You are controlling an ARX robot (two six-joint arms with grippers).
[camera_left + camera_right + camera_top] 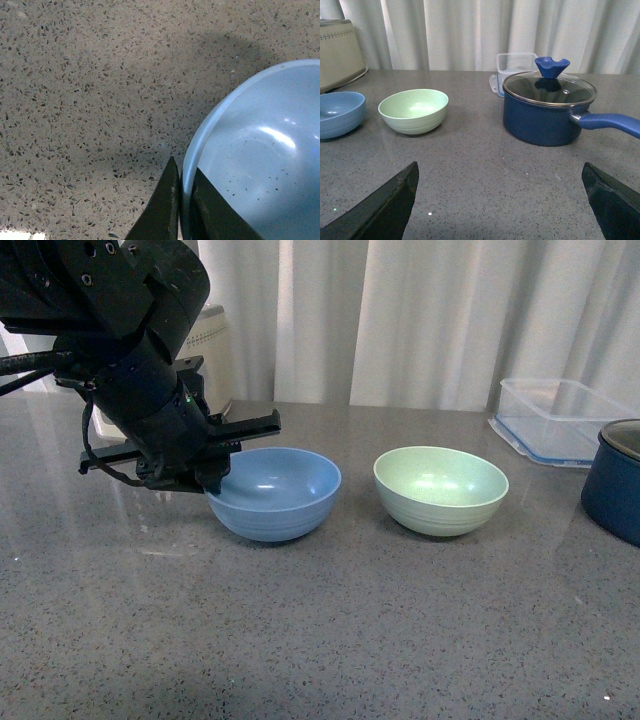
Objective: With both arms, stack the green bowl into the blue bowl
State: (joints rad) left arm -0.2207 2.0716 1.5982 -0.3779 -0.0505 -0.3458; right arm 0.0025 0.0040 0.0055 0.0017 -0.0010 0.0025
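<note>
Sky-blue plastic sits between our left gripper's (pixel 183 195) fingers: they are nearly closed on the rim of the blue bowl (pixel 280 490), one inside and one outside, at its left side. The green bowl (pixel 441 490) stands upright to its right on the speckled grey countertop (pixel 320 640), not touching it. Our right gripper (pixel 501 202) is spread wide and holds nothing, facing the green bowl and a lidded navy pot (pixel 545 120).

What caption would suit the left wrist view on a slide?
Left tool clamps the blue bowl by its rim on the speckled table.
</note>
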